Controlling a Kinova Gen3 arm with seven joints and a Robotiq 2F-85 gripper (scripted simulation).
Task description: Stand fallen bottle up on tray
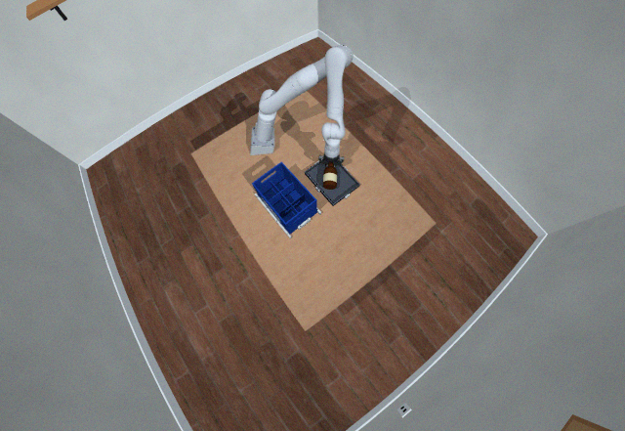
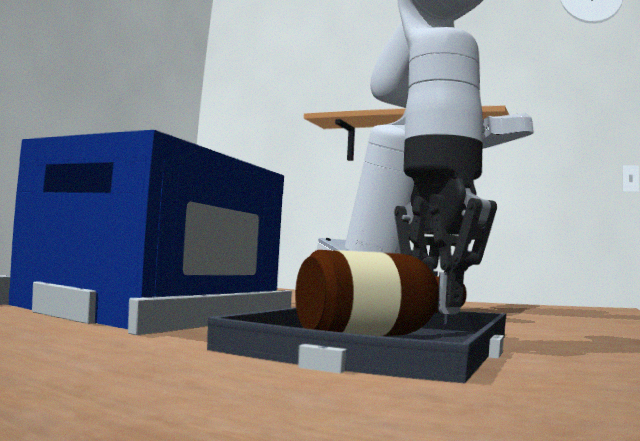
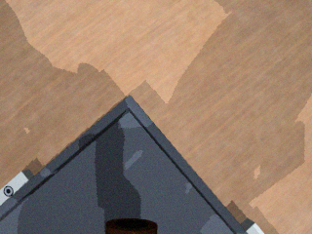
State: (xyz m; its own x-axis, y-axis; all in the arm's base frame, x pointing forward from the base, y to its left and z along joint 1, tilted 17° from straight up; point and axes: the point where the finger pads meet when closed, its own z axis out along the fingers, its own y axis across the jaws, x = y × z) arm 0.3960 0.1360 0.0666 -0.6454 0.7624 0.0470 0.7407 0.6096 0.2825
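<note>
glossy brown bottle (image 1: 330,177) (image 2: 372,292) (image 3: 132,226), cream band, on its side in shallow dark tray (image 1: 344,185) (image 2: 341,340) (image 3: 180,166) | fingers (image 2: 454,289) part-closed on its neck | ribbed-grid blue crate (image 1: 304,214) (image 2: 82,240) left, upright | wood-grain worktop (image 1: 312,275) (image 2: 155,389) (image 3: 127,34)

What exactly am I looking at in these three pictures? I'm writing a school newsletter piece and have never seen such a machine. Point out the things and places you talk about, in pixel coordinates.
The machine is one jointed robot arm (image 1: 335,88) (image 2: 443,66) with black pinching jaws at its end. The first picture looks down from high up; the second looks from the side, near table height; the third looks down from the arm's own wrist.

On the tan table top (image 1: 322,265) (image 2: 129,384) (image 3: 161,39) stand a blue divided crate (image 1: 309,209) (image 2: 77,234) and, beside it, a dark shallow tray (image 1: 346,184) (image 2: 336,340) (image 3: 171,158). A brown bottle (image 1: 330,178) (image 2: 372,291) (image 3: 132,227) with a cream label lies on its side in the tray. The jaws are closed on its neck.
</note>
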